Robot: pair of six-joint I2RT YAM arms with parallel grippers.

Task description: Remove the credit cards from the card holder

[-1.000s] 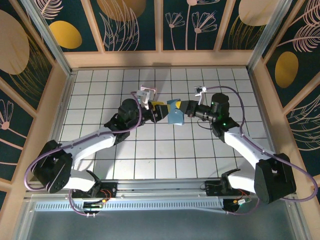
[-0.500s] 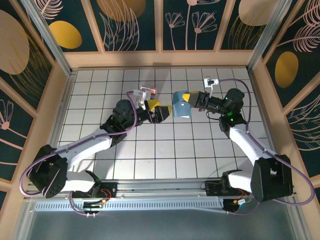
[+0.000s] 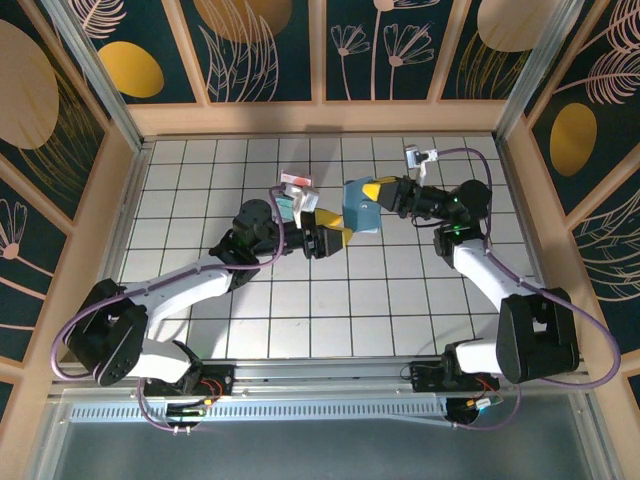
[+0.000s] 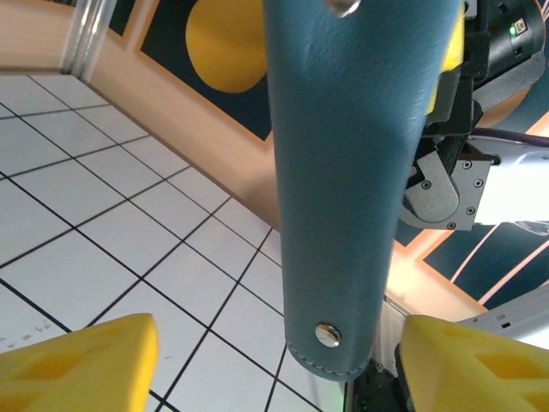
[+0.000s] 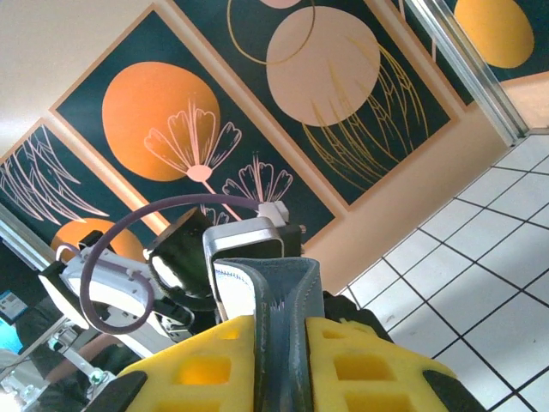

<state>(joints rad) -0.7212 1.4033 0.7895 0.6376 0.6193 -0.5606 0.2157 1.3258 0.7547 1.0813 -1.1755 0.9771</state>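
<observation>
My right end effector grips the card holder aloft; the left end effector stands open astride it. Extraction pending, I judge: next, pinch the credit cards' edge.

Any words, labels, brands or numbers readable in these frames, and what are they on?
None can be read.
The card holder shows plain leather with no lettering.
The wall panels carry only flower and circle drawings.
</observation>
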